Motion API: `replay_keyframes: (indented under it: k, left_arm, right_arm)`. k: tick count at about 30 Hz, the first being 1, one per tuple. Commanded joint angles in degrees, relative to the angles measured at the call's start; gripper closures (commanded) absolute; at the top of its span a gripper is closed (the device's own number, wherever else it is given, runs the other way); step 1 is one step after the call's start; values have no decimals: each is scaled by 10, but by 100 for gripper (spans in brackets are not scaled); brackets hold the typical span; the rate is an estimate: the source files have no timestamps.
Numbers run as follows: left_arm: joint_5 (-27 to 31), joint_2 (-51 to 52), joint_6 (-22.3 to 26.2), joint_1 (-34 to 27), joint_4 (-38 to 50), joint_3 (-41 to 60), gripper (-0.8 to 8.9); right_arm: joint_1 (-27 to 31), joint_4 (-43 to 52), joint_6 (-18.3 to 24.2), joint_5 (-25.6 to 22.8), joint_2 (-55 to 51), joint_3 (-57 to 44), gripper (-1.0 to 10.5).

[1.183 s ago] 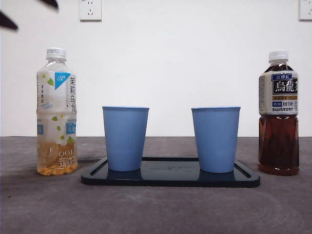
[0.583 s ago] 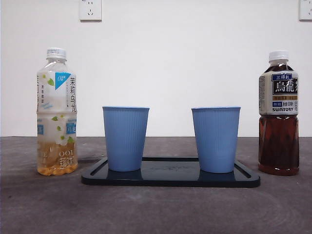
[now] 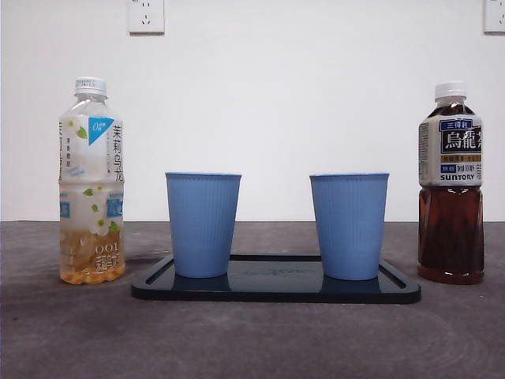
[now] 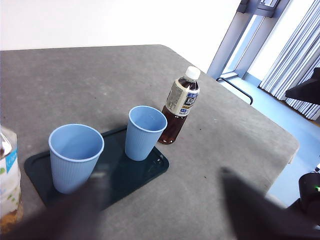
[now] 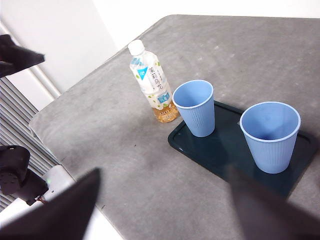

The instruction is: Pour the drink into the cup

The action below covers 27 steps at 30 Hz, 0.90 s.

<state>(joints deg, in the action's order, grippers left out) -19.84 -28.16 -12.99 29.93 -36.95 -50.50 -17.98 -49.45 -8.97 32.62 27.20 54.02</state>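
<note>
Two empty blue ribbed cups stand on a dark tray (image 3: 276, 290): the left cup (image 3: 203, 225) and the right cup (image 3: 349, 226). A pale jasmine tea bottle (image 3: 91, 181) with a white cap stands left of the tray. A dark oolong tea bottle (image 3: 450, 185) stands to its right. Both bottles are upright and capped. No arm shows in the front view. My left gripper (image 4: 165, 215) is open and empty, high above the table, looking down on the cups (image 4: 76, 155) and the dark bottle (image 4: 181, 105). My right gripper (image 5: 165, 210) is open and empty, high above the pale bottle (image 5: 151, 82) and the cups (image 5: 270, 132).
The grey table's front edge and corner (image 4: 290, 145) show in the left wrist view, with the floor beyond. The other arm's black tip shows at the edge of each wrist view (image 4: 305, 90) (image 5: 15, 55). A white wall with sockets (image 3: 146, 16) stands behind.
A black arm tip at the top left corner of the front view has gone out of view. The bottles, cups and tray have not moved.
</note>
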Motion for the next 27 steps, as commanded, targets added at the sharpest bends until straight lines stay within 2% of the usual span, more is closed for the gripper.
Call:
replay_keyframes:
  k: [1,19,22,27]
  left_arm:
    - [3,-3,5,4,-1,-10,802]
    - [3,0,5,2,-4,-8,803]
    - [2,12,5,-28,14,8,803]
    - [3,62,11,-123,99,104,803]
  right_arm:
    - [-3,9,12,-1,4,7,923]
    - [-3,14,11,2,4,7,929]
    - [-3,14,11,2,4,7,929]
    - [-3,14,11,2,4,7,929]
